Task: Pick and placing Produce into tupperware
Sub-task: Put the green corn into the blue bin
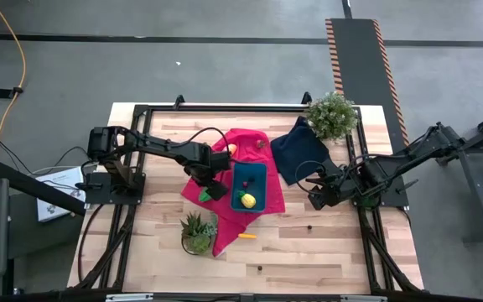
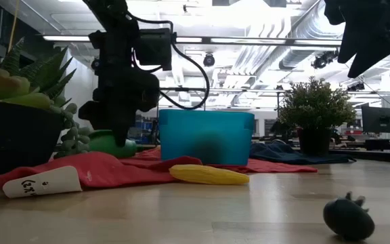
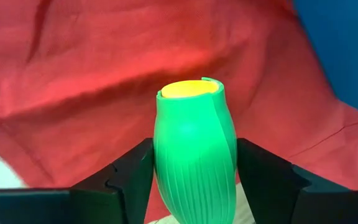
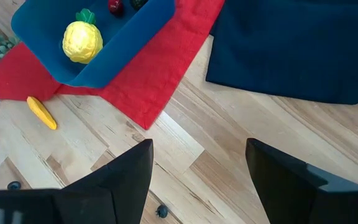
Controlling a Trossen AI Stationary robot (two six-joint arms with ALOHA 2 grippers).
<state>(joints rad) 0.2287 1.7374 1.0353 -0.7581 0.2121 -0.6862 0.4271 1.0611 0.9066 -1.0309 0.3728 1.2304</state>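
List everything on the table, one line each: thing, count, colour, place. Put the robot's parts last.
tub: one, teal, on the red cloth, mid-table
pineapple: one, yellow, in the tub
banana: one, yellow, on bare wood in front of the tub
corn: one, green husk, between the left gripper's fingers over the red cloth
red cloth: one, under the tub
navy cloth: one, right of the tub
potted plants: two, green, back right and front left
left gripper: shut on the corn
right gripper: open, empty, over bare wood
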